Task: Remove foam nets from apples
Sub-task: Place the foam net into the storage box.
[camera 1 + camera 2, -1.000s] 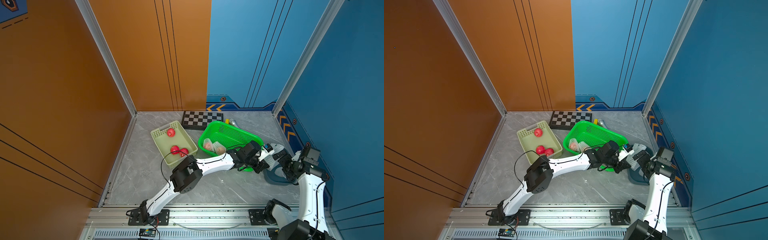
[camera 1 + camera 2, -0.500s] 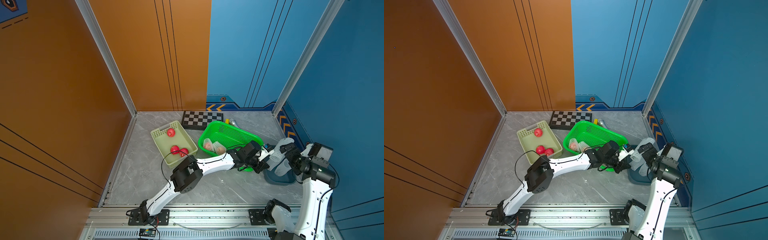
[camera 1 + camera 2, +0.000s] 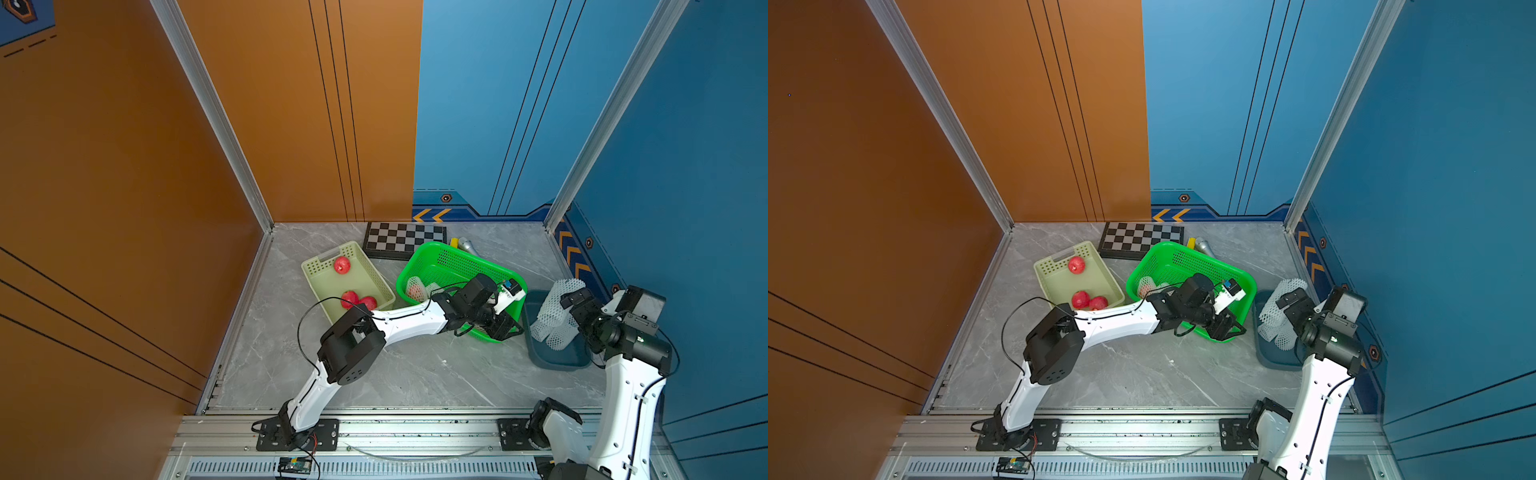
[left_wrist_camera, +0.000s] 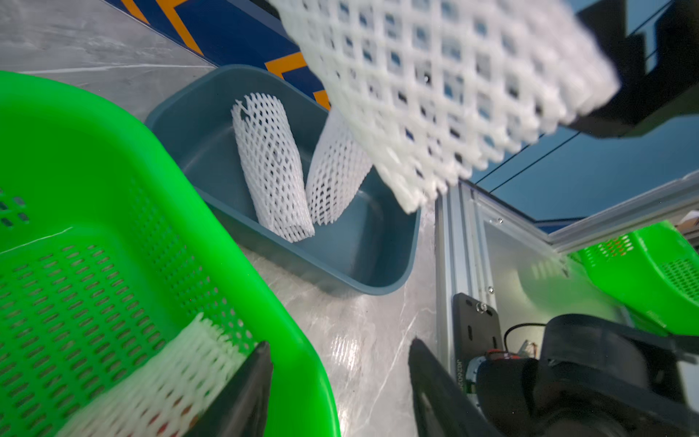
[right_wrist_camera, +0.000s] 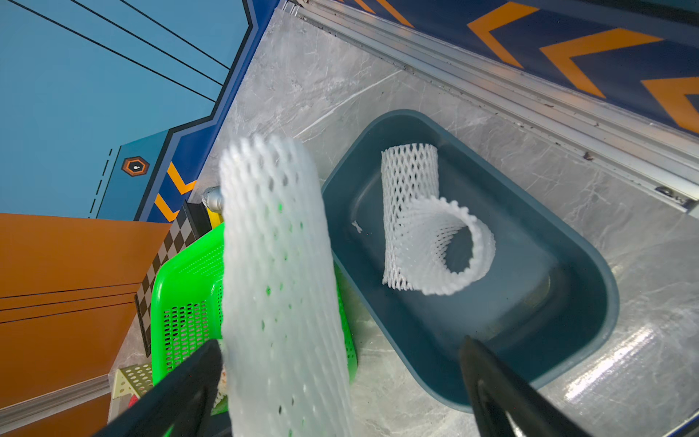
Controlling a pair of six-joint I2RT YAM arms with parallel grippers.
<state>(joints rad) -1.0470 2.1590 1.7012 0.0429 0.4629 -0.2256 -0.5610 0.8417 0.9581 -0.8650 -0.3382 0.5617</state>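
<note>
— Three bare apples (image 3: 350, 299) in the tray (image 3: 320, 266); netted ones (image 3: 415, 287) in the green basket (image 3: 449, 259), our left hand (image 4: 339, 346) parted at its rim.
— Our right hand (image 5: 340, 340) gapes, net (image 5: 276, 265) loose over the blue bin (image 5: 548, 321). Next we need another netted apple.

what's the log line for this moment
right gripper: open, foam net loose between jaws above blue tub | left gripper: open at green basket | tub: two nets | beige tray: three bare apples
</note>
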